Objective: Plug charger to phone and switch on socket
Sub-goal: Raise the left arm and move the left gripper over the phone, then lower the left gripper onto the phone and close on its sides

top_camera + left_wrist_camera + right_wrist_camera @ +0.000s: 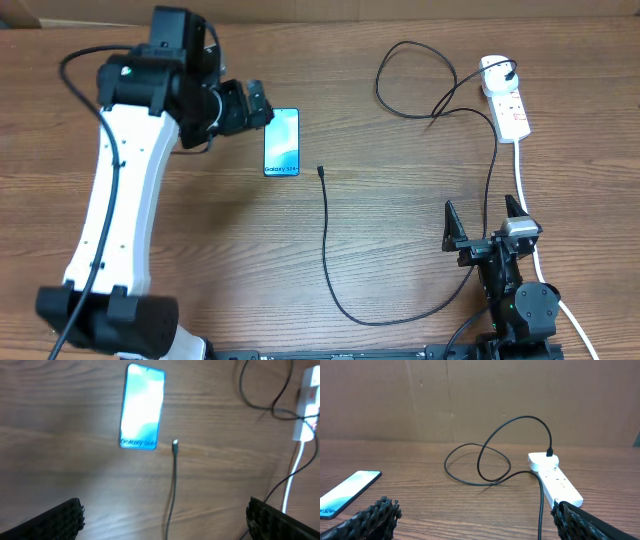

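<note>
The phone (pixel 282 141) lies flat on the table with a lit blue screen, "Galaxy" text at its near end. It also shows in the left wrist view (pixel 142 407) and the right wrist view (pixel 347 492). The charger cable (pixel 327 250) runs across the table, its plug tip (pixel 320 171) just right of the phone's near end, apart from it (pixel 175 445). The white socket (pixel 504 98) lies at the back right with a black plug in it (pixel 554 473). My left gripper (pixel 252 104) is open, above the table left of the phone. My right gripper (pixel 485 225) is open and empty near the front right.
A thick white cord (pixel 527 200) runs from the socket toward the front right, past my right arm. The cable loops (pixel 410 80) lie left of the socket. A cardboard wall (pixel 480 395) stands behind the table.
</note>
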Robot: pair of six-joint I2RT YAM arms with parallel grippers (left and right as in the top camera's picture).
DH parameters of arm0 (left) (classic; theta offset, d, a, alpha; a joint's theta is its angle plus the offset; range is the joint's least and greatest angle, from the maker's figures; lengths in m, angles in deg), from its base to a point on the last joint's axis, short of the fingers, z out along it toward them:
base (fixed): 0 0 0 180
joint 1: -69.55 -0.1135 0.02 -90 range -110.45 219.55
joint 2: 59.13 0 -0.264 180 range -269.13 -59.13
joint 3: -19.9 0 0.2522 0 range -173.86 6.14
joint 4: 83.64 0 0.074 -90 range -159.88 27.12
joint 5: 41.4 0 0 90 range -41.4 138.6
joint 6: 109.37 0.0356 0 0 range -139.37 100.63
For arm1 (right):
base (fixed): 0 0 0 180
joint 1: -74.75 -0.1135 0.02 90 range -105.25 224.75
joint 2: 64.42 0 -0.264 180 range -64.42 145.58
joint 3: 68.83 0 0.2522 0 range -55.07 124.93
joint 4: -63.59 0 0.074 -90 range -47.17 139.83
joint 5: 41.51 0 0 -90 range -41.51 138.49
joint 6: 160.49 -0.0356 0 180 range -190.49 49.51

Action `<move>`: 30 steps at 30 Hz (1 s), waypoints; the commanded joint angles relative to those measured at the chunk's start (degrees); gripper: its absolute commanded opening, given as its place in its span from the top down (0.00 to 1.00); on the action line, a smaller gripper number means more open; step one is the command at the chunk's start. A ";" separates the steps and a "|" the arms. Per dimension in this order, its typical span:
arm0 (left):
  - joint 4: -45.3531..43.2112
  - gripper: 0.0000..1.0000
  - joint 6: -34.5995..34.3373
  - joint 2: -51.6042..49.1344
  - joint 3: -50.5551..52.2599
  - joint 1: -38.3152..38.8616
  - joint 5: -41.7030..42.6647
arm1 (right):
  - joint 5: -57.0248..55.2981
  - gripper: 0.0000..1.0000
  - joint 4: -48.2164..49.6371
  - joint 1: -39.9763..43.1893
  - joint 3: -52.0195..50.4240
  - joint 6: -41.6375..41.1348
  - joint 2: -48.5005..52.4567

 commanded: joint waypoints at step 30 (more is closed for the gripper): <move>-13.31 0.00 4.44 -30.34 -1.81 10.47 -13.44 | -0.52 0.00 0.31 0.00 -0.59 0.04 -0.46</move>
